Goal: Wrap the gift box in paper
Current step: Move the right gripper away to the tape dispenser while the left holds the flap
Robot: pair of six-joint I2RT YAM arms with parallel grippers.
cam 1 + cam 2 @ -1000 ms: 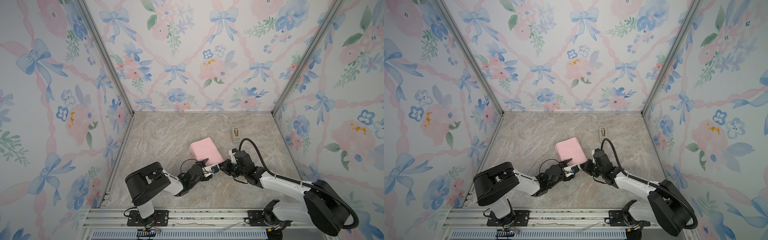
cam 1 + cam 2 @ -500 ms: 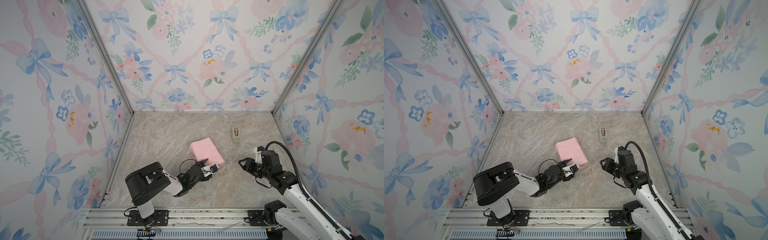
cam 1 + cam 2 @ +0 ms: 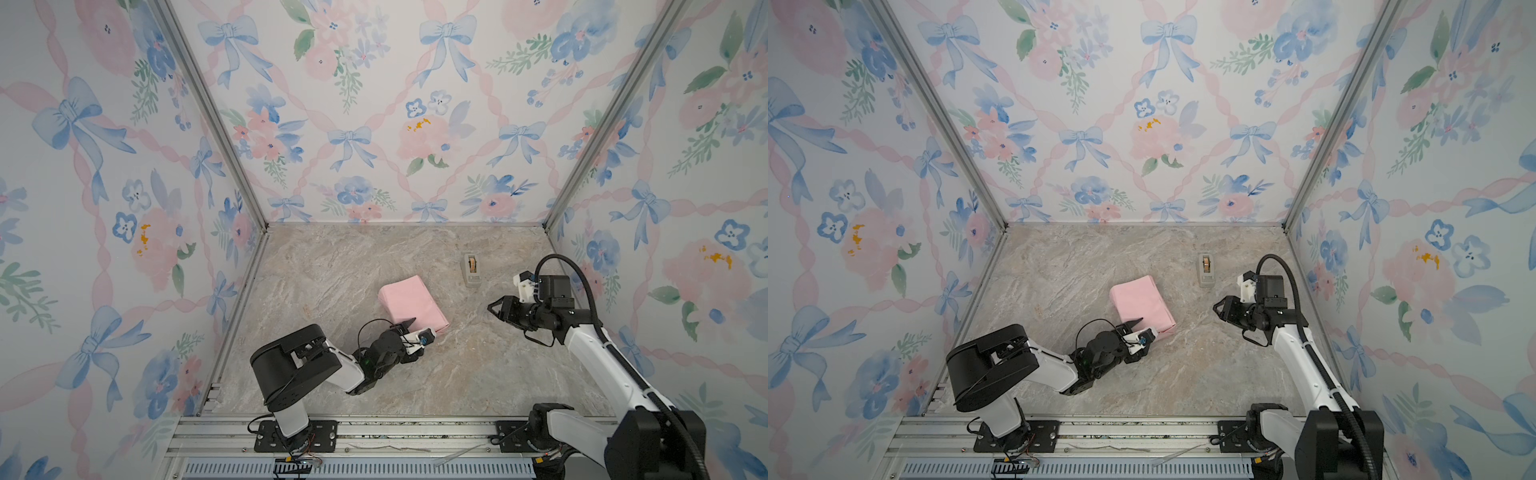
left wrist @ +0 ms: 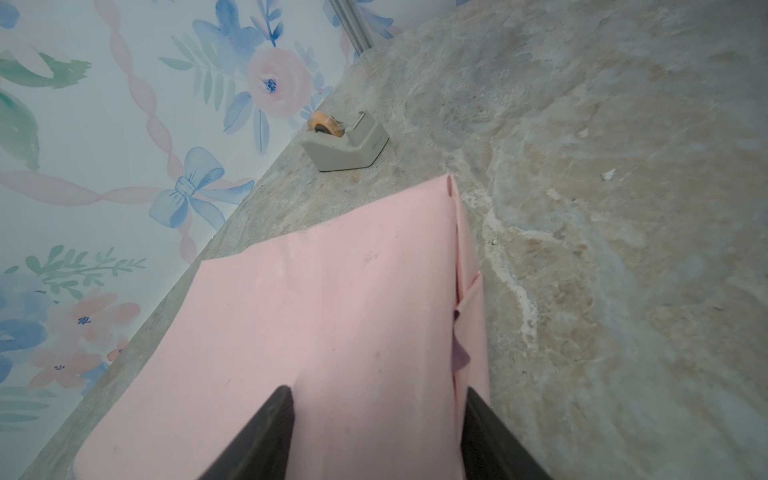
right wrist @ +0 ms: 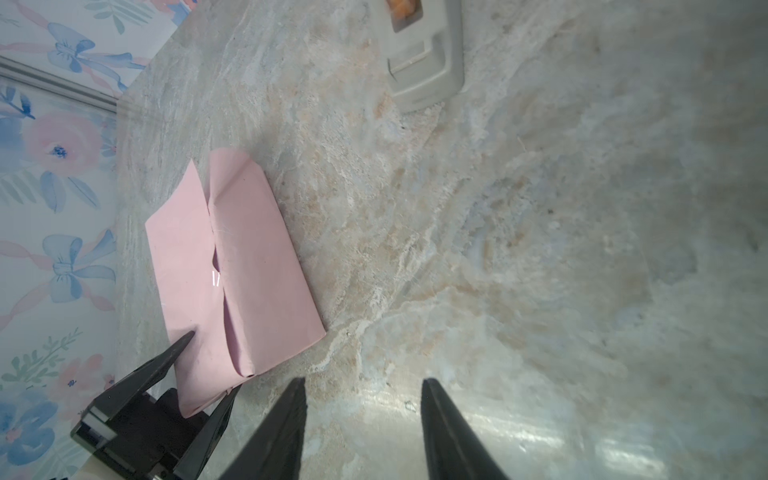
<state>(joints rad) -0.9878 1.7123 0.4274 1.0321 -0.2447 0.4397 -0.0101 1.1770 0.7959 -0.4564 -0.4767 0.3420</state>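
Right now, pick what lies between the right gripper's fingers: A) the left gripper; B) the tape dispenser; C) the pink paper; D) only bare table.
D: the right gripper stands open over bare table, well clear of the paper and the tape dispenser.

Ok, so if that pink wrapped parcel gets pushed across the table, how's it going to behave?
The pink parcel will probably slide, not roll: it lies flat on the table. It likely holds shape, given its crisp boxy edges. Its paper flap gapes at the seam, so it could snag or loosen.
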